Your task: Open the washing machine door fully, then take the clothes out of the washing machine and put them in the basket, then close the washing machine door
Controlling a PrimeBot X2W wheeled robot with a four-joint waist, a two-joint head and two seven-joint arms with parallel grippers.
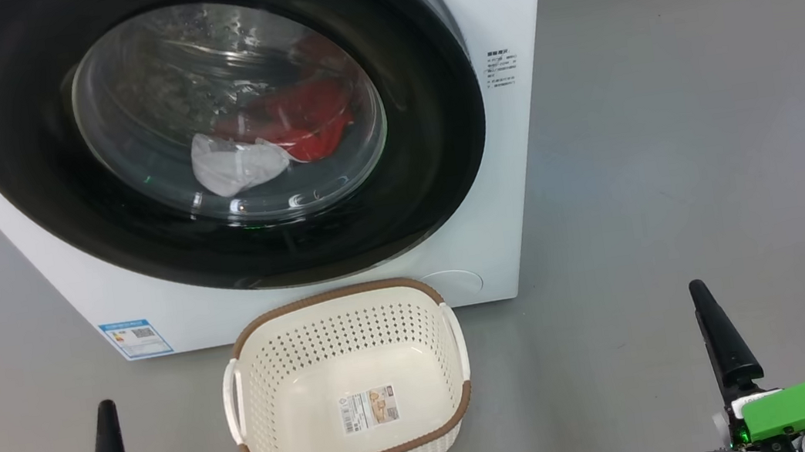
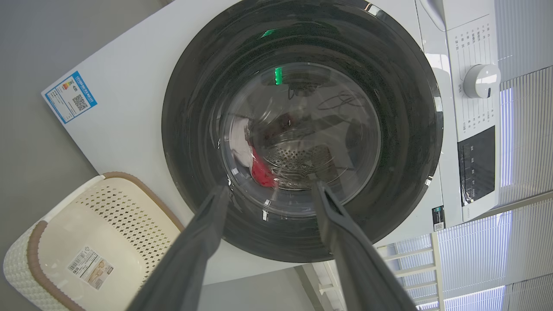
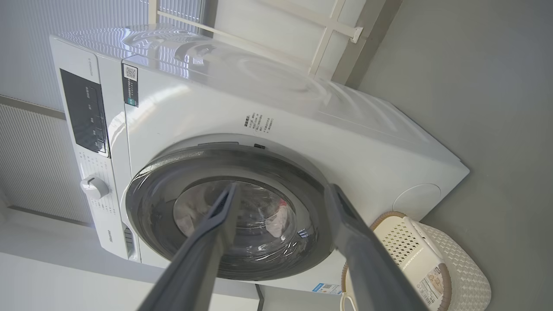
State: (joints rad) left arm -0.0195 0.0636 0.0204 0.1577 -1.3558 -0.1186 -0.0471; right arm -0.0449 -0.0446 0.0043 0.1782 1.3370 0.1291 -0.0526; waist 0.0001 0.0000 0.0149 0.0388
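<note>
Clothes (image 1: 282, 137) lie inside the washing machine (image 1: 508, 25), low in its steel drum (image 2: 298, 160). A red garment (image 1: 311, 121) touches a smaller white one (image 1: 235, 166) on its left. They show through the bulging glass of the washing machine door (image 1: 38, 173), whose wide black rim sits slightly ajar from the white front. A blue label (image 1: 136, 337) is stuck at the lower left corner of that front. In the left wrist view a round dial (image 2: 481, 80) sits on the control panel beside the door.

The basket (image 1: 338, 294) stands upright on the grey floor (image 1: 710, 139), just before the foot of the machine and below the door. A paper label (image 1: 369, 408) shows on its bottom.

The left end effector (image 2: 271, 188) is released, its two dark fingers (image 2: 198, 242) spread wide with nothing between them, pointing at the door glass. The right end effector (image 3: 283, 189) is likewise released and grasps nothing. In the head view one finger of each rises near the lower corners, on either side of the basket and apart from it.
</note>
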